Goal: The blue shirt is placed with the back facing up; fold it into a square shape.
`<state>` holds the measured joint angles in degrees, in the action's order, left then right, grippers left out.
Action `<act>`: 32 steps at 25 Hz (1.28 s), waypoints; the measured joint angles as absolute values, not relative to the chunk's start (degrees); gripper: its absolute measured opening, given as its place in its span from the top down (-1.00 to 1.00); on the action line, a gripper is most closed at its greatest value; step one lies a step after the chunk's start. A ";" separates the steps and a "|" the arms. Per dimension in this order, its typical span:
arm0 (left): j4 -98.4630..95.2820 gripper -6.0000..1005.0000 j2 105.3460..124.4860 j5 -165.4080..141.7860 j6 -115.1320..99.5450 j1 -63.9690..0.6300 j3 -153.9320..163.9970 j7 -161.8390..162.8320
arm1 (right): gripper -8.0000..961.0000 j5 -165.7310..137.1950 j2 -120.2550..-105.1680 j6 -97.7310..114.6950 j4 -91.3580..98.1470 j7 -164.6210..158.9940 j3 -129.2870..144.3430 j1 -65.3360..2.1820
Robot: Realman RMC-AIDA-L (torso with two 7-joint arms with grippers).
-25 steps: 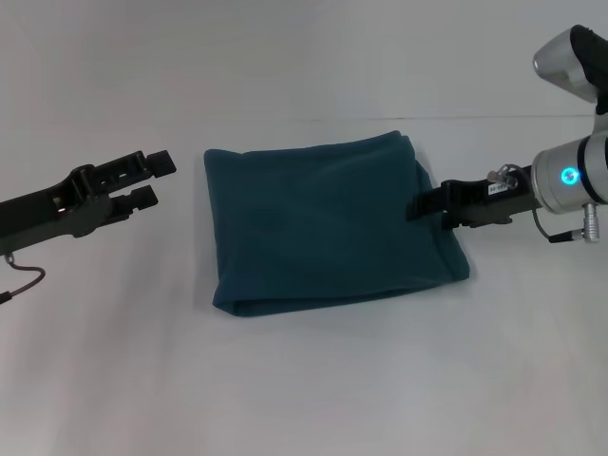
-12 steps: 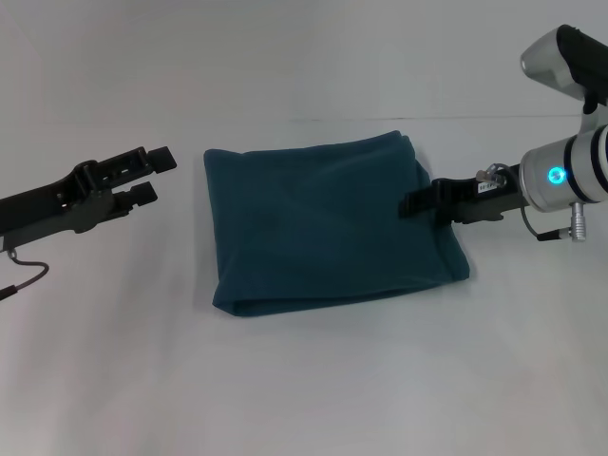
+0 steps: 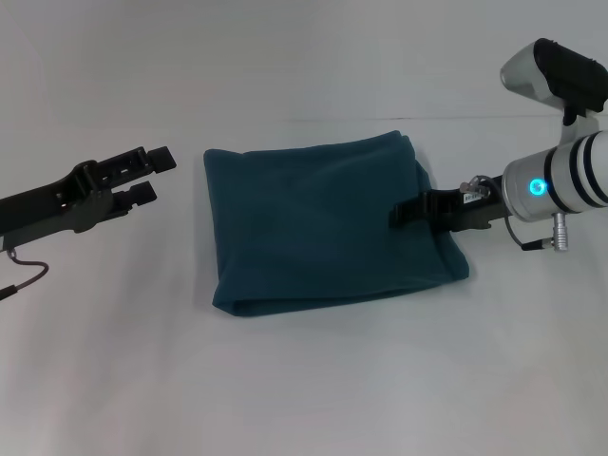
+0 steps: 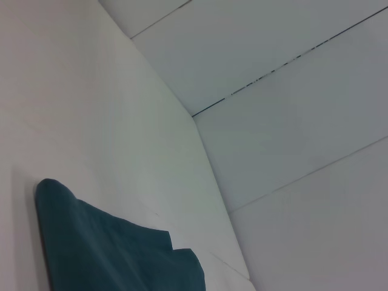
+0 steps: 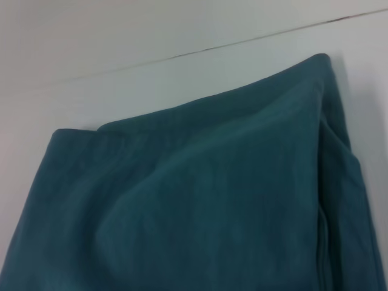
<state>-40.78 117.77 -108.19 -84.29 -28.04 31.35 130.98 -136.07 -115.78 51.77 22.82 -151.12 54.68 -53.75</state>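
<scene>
The blue shirt (image 3: pixel 318 228) lies folded into a rough square in the middle of the white table, plain side up. It also shows in the left wrist view as a blue shirt (image 4: pixel 115 254) corner and fills the right wrist view, where the blue shirt (image 5: pixel 200 206) shows layered edges. My right gripper (image 3: pixel 399 214) reaches in from the right, its tip over the shirt's right edge. To the left of the shirt my left gripper (image 3: pixel 155 178) is open, apart from the fabric, holding nothing.
The white table (image 3: pixel 304 380) spreads all around the shirt. A seam line (image 3: pixel 494 116) runs across the table top behind the shirt. A cable (image 3: pixel 24 275) hangs under my left arm.
My right gripper has slid a little further leftward over the shirt's right edge. The left arm has barely moved. The shirt lies as before.
</scene>
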 joint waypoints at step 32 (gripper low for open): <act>-40.51 -0.71 117.86 -107.79 -84.19 -27.56 30.84 130.64 | 0.80 -135.12 -115.98 56.11 30.97 -152.87 54.93 -52.24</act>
<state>-40.51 117.86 -107.79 -84.19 -27.56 30.84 130.64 -135.12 -115.98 56.11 30.97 -152.87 54.93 -52.24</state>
